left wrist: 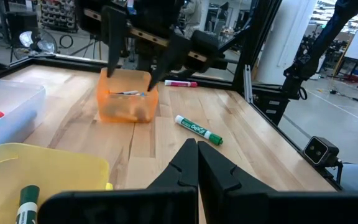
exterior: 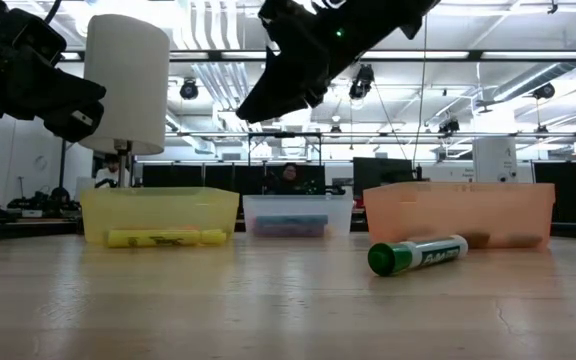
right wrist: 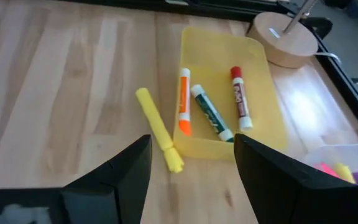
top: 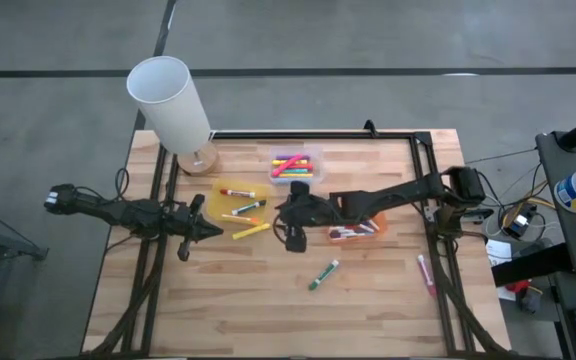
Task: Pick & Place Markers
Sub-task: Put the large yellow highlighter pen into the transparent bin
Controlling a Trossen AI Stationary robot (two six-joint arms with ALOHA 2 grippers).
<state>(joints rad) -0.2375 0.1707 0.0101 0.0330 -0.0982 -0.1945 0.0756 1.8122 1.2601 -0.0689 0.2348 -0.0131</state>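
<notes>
Right end effector (top: 290,238) wide, empty, hovered between yellow tray (top: 240,203) and orange tray (top: 360,231). Left end effector (top: 215,230) pinched closed, empty, beside yellow marker (top: 251,231) on bench (top: 268,300).

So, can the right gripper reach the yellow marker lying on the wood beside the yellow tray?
Probably yes. The right gripper is open and above the table near the yellow marker, which lies on bare wood against the yellow tray; nothing covers it.

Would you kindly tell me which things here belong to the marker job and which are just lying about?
Part of the job:
- green marker loose on the table
- yellow marker beside the yellow tray
- pink marker near the table's right edge
- orange tray
- clear tray

Lying about:
- white lamp
</notes>
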